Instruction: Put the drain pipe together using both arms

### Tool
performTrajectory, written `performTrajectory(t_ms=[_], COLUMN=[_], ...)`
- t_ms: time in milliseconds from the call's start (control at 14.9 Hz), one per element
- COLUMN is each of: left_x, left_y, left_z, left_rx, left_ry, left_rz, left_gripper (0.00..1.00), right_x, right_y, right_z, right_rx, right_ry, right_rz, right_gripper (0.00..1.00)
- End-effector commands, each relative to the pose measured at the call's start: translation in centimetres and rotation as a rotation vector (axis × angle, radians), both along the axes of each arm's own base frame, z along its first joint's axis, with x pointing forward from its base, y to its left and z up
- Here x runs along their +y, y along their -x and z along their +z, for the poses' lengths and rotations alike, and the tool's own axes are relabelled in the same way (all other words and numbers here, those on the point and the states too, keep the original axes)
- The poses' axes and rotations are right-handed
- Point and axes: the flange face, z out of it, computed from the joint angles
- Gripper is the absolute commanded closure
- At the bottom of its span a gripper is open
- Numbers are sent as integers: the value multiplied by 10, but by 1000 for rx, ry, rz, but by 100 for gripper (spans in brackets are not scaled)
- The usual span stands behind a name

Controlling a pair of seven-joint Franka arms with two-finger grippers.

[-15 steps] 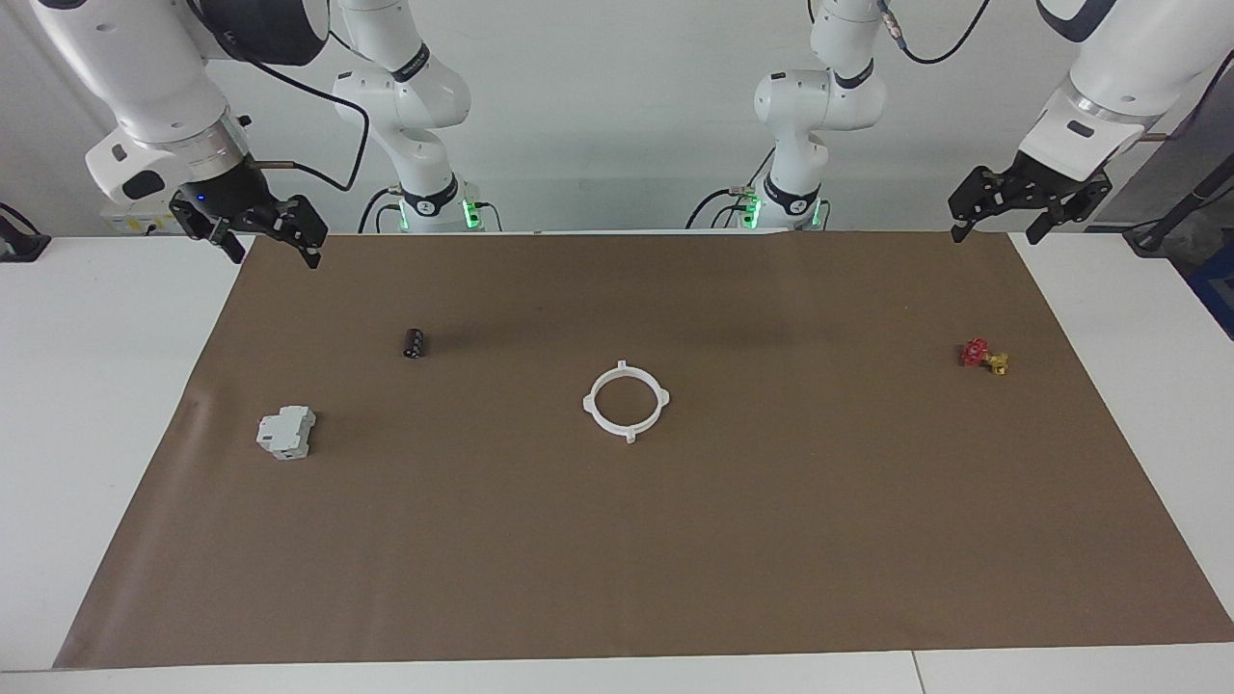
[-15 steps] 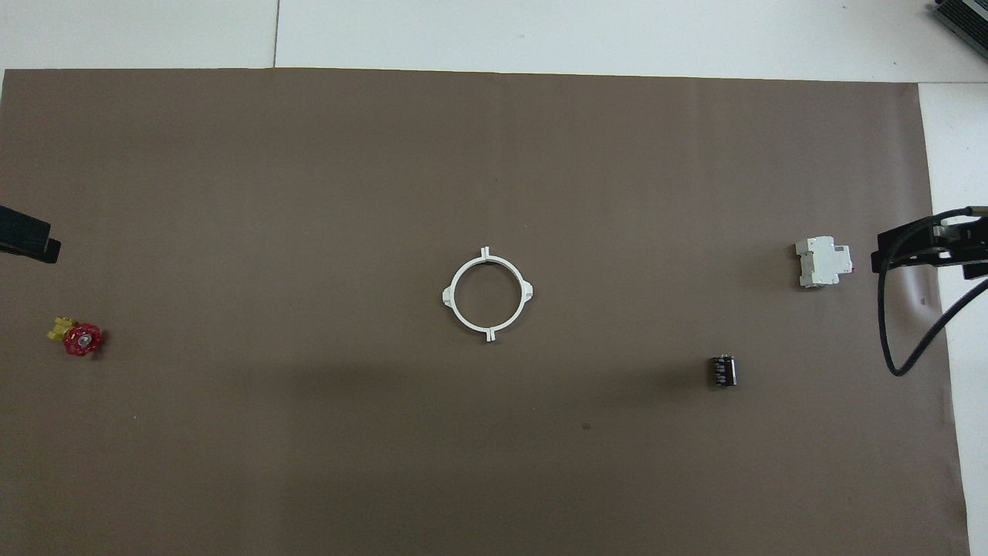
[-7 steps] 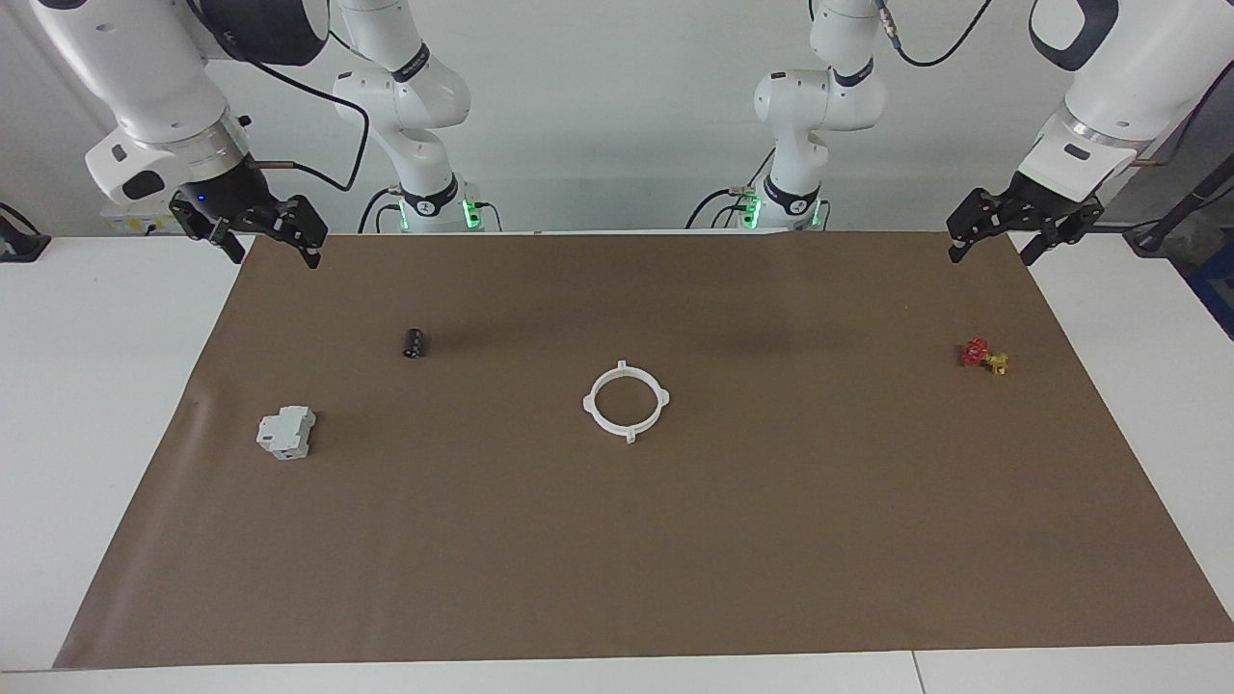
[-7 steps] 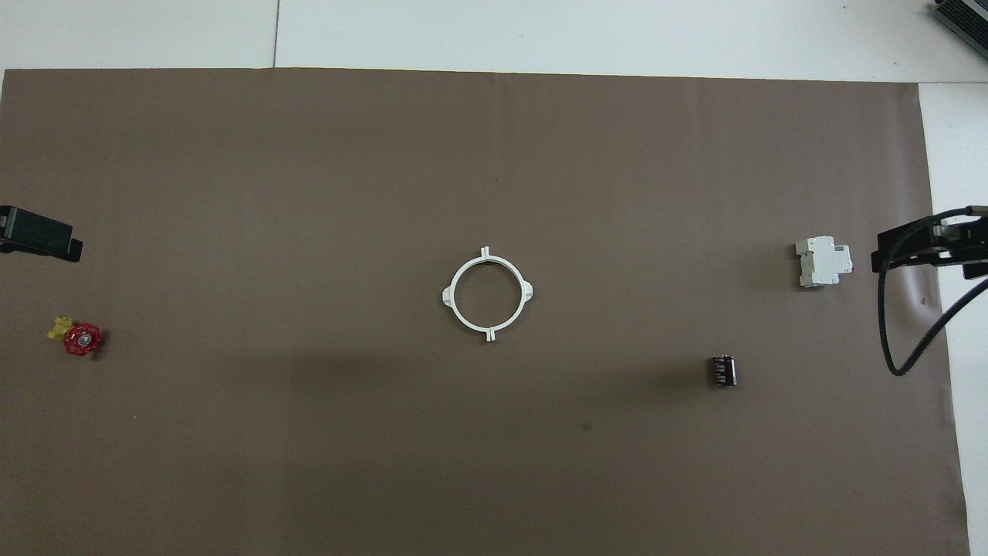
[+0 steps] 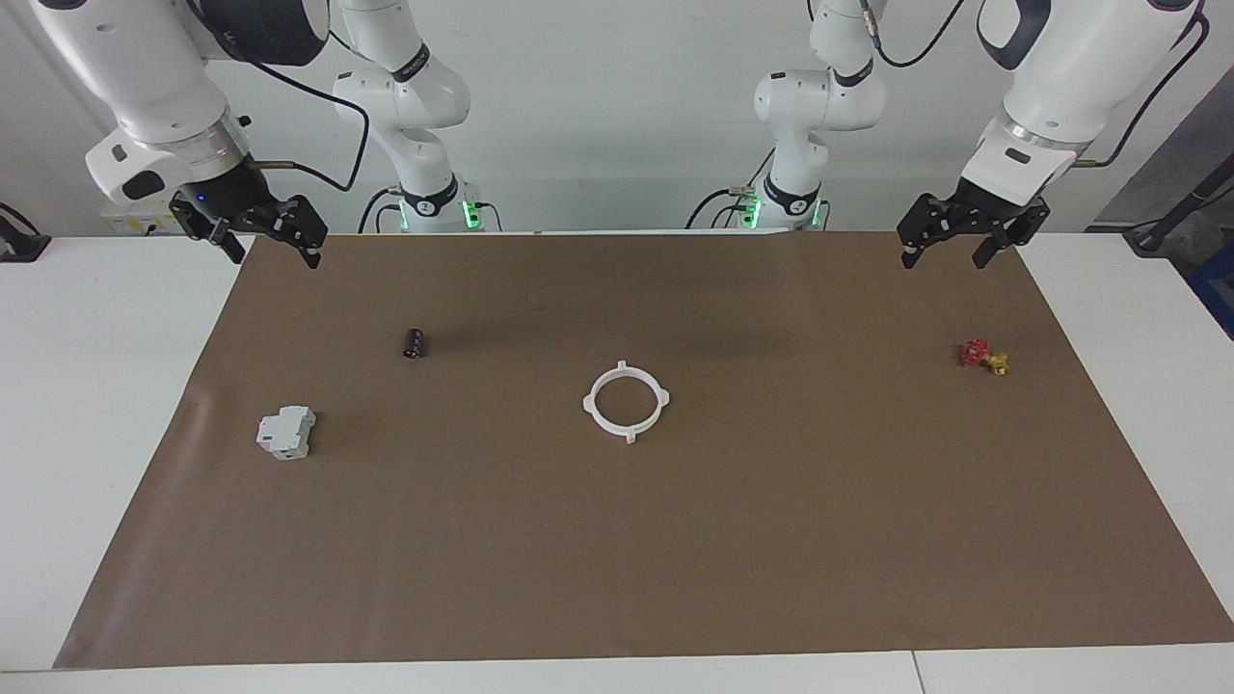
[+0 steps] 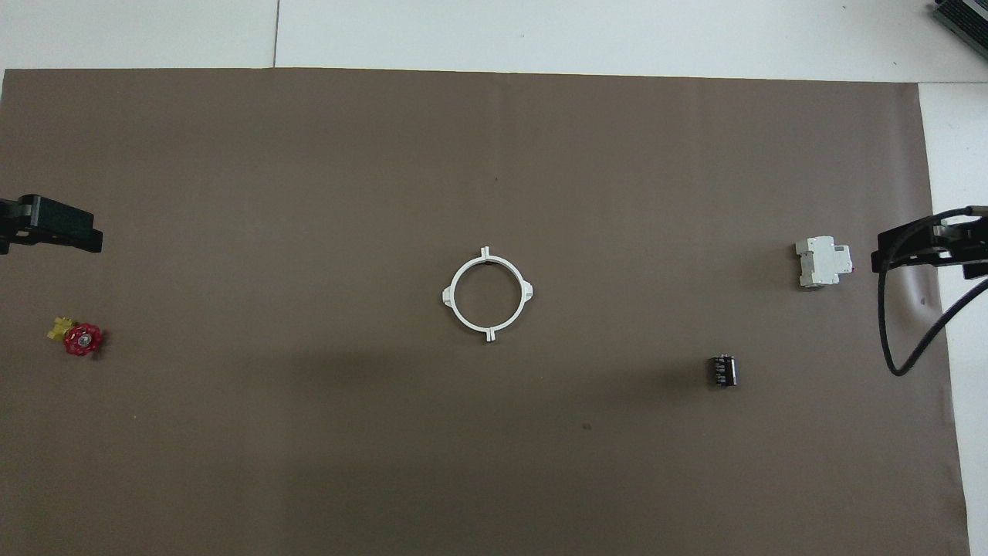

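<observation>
The drain pipe (image 5: 590, 405) lies in the middle of the brown mat as one white ring with four small outer tabs; it also shows in the overhead view (image 6: 489, 332). My left gripper (image 5: 943, 258) hangs open and empty over the mat's short edge, at the left arm's end; part of it shows in the overhead view (image 6: 62, 230). My right gripper (image 5: 277, 256) hangs open and empty over the mat's short edge at the right arm's end, and shows in the overhead view (image 6: 918, 249). Both are well apart from the ring.
A grey-white boxy block (image 5: 286, 432) and a small black cylinder (image 5: 414, 342) lie toward the right arm's end. A small red and yellow valve (image 5: 983, 356) lies toward the left arm's end. The brown mat (image 5: 771, 540) covers most of the white table.
My left gripper has moved inward from the table's end, toward the middle, over the mat's edge. The right arm and the ring have not moved.
</observation>
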Motion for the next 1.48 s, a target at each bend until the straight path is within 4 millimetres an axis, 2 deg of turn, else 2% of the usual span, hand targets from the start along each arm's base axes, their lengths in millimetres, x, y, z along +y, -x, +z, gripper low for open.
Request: performTrajectory(t_ms=[0,335,537,671,939,1208,1409], left_x=[20,18,15,22,21,12,12], left_y=[-1,-4,-4,-5,-6,-6,-6], left_z=[2,-3,-1,6,6,5,4], left_rx=[-8,0,-3,-17,-20,-20,-17], left_ry=[-3,-4,-3,-3,0,-1,-3], left_rz=[30,26,18,32,30,15,16], left_gripper=[0,0,0,0,0,0,0], right_x=[0,0,0,0,0,0,0], right_y=[3,3,3,3,3,3,3], right_z=[-1,-1,0,-1,0,0,0], right_rx=[-9,-9,-11,-9,-11,-11,-12], right_ry=[-18,-18,-18,-18,-18,-18,-17], right_rz=[24,24,24,24,24,24,24], right_gripper=[0,0,0,0,0,0,0])
